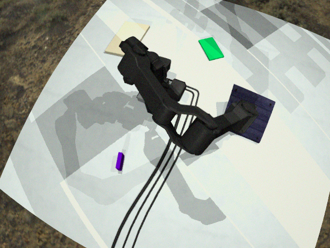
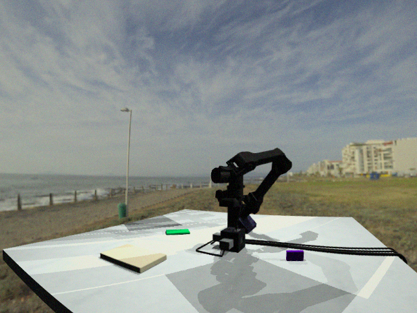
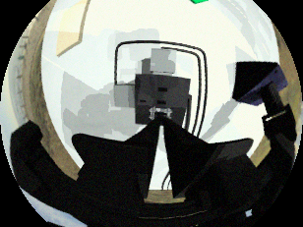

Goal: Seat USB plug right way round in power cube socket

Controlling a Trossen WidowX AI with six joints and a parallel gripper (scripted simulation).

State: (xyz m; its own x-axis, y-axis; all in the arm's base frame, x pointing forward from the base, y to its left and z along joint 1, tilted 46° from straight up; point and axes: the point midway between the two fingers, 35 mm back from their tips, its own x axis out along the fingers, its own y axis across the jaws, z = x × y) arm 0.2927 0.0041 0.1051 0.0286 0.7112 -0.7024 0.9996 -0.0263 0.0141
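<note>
Cloudy sky [image 2: 189,77] spreads over sea [image 2: 67,183] at left and pale buildings [image 2: 378,156], seemingly apartments, at far right; shadows streak the white tabletop [image 1: 283,171] [image 2: 67,270] [image 3: 236,28].

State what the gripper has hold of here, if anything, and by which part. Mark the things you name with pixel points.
The gripper [image 3: 160,121] is shut on the USB plug [image 3: 160,113] at the power cube's [image 3: 169,85] top; the fingertips hide exactly which part they pinch.
</note>
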